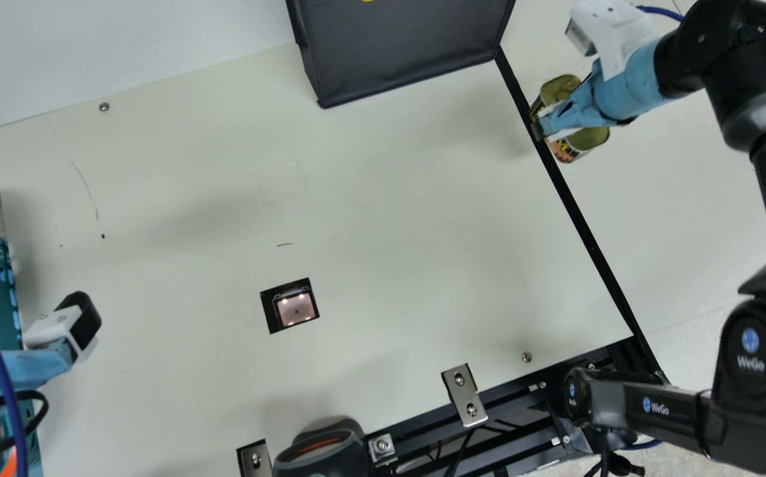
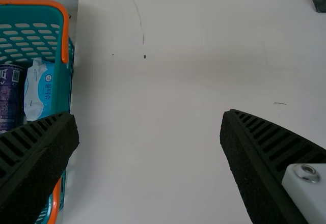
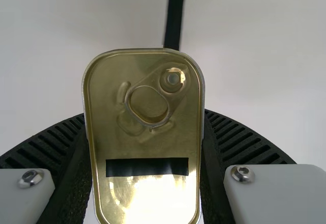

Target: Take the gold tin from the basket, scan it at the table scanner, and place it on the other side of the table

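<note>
gold tin clenched by right gripper, lid up, lengthwise along black strip; left gripper released

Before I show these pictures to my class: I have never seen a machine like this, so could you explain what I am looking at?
This is a robot with two black arms at a cream table. The main picture looks down from a camera between the arms; the other two come from cameras on the wrists. The right gripper is closed on a gold tin, held to the right of the black strip in the main picture. The left gripper is open, with nothing between its fingers, near a teal basket that holds a packet and a can. A small lit scanner window is set into the table, and a dark box stands farther back.
</note>
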Robot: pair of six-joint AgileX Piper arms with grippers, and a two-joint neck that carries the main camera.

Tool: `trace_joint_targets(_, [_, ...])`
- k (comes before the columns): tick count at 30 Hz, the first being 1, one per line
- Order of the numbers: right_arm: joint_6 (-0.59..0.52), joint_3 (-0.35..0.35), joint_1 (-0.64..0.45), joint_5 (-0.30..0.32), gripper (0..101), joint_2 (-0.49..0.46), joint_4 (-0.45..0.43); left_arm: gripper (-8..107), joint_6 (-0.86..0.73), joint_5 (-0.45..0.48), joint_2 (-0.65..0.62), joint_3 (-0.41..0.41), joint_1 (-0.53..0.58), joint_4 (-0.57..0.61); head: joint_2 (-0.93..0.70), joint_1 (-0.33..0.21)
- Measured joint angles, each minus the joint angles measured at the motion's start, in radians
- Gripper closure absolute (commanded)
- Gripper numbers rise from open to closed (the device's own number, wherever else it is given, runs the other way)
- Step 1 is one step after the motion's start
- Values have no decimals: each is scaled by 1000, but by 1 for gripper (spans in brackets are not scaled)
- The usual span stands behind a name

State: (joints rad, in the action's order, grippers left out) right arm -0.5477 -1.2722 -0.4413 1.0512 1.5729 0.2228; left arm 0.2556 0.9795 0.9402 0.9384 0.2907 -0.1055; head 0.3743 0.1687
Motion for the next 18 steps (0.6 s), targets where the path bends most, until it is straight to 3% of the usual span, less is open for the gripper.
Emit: trace_joint_targets(18, [8, -295, -43, 18, 101, 266, -55, 9, 0, 0, 0, 0, 0, 0, 0, -2])
